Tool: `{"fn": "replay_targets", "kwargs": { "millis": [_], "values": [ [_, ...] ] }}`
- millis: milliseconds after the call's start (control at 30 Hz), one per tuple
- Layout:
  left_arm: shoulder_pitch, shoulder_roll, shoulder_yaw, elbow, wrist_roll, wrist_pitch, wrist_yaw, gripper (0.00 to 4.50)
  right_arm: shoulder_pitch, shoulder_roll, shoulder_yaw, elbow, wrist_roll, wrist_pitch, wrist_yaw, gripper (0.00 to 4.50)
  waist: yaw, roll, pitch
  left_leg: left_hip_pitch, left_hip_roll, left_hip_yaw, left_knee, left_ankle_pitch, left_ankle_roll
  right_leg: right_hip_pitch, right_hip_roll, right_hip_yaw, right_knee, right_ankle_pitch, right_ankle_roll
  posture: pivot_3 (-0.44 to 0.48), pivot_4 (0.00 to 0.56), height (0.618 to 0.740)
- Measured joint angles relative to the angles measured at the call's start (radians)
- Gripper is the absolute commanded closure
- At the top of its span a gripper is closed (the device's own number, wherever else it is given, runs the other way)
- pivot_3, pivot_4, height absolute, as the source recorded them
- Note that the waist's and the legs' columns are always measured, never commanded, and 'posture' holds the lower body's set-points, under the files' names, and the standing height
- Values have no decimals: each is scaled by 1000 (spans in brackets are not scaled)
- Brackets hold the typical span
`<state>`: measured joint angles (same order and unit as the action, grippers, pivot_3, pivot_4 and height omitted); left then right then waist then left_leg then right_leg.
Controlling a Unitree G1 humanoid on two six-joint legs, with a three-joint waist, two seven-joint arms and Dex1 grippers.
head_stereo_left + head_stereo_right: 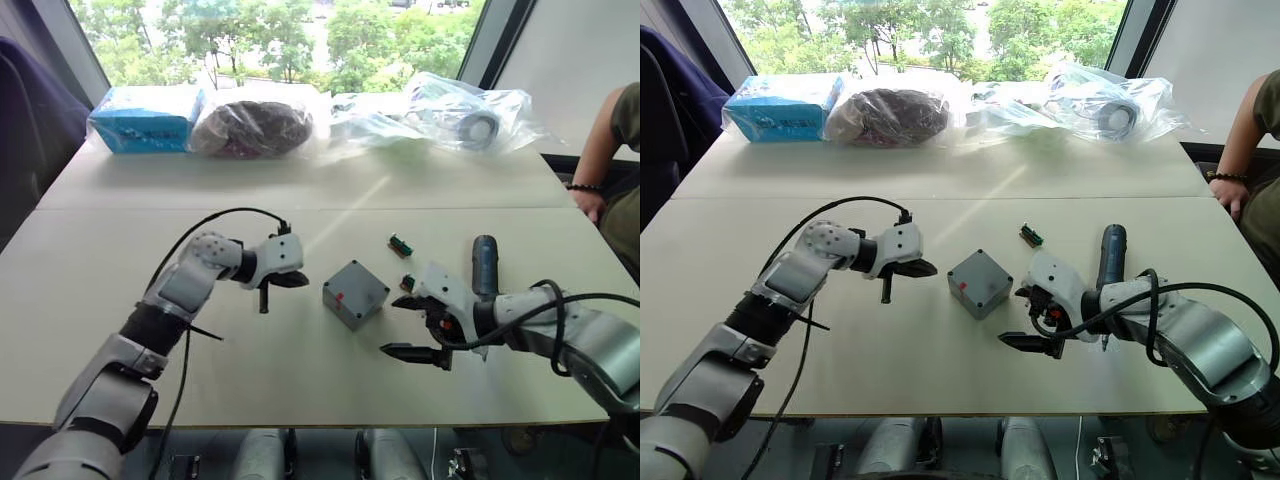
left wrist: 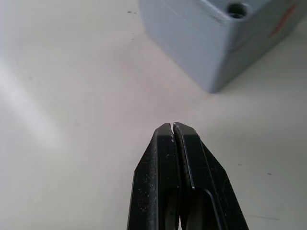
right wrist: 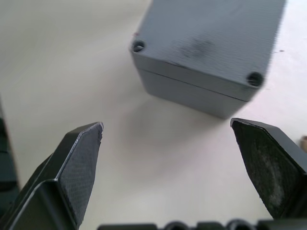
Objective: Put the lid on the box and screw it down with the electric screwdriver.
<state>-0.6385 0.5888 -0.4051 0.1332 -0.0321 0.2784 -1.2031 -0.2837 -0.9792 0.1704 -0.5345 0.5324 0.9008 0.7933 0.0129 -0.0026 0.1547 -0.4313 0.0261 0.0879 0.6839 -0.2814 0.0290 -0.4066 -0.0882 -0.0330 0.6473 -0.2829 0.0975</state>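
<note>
A: Where's the box (image 1: pixel 355 293) at?
B: Mid-worktop (image 1: pixel 300 200), lid (image 3: pixel 206 38) already sitting on it. Screwdriver (image 1: pixel 485 265) lies toward the right edge.
A: And the pincers?
B: Left pincer (image 1: pixel 284 282) pressed together just left of the box, right pincer (image 1: pixel 412 328) spread wide, empty, near its right side.

box (image 3: pixel 206 43): matt grey plastic | table (image 1: pixel 300 370): smooth matt | bags (image 1: pixel 470 115): glossy plastic

box (image 1: pixel 355 293) on table (image 1: pixel 300 380), lid (image 3: pixel 206 43) on it, electric screwdriver (image 1: pixel 485 266) to its right
</note>
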Motion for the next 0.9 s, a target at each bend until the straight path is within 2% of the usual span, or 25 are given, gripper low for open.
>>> {"fn": "replay_targets", "kwargs": {
  "millis": [133,300,433,900],
  "values": [
    [30,-10,-6,-60,-4,49,-18,4500,-62,29,70,103,-106,-98,21,18,1,0,0,0,0,0,0,0,-1,0,0,0,1,0,0,0,150,740],
    [30,-59,-6,-79,-19,77,1,4500,-76,67,109,128,-138,-132,66,18,0,0,0,0,0,0,0,0,-1,0,0,0,0,0,0,0,150,740],
    [27,-86,-5,-67,-19,82,33,4500,-71,93,101,105,-131,-104,79,18,0,0,0,0,0,0,0,0,-1,0,0,0,1,0,0,0,150,740],
    [5,-88,7,-24,-19,64,55,4500,-24,148,40,7,-69,21,36,18,0,0,0,0,0,0,0,1,-1,0,0,0,1,0,0,0,150,740]
  ]
}}
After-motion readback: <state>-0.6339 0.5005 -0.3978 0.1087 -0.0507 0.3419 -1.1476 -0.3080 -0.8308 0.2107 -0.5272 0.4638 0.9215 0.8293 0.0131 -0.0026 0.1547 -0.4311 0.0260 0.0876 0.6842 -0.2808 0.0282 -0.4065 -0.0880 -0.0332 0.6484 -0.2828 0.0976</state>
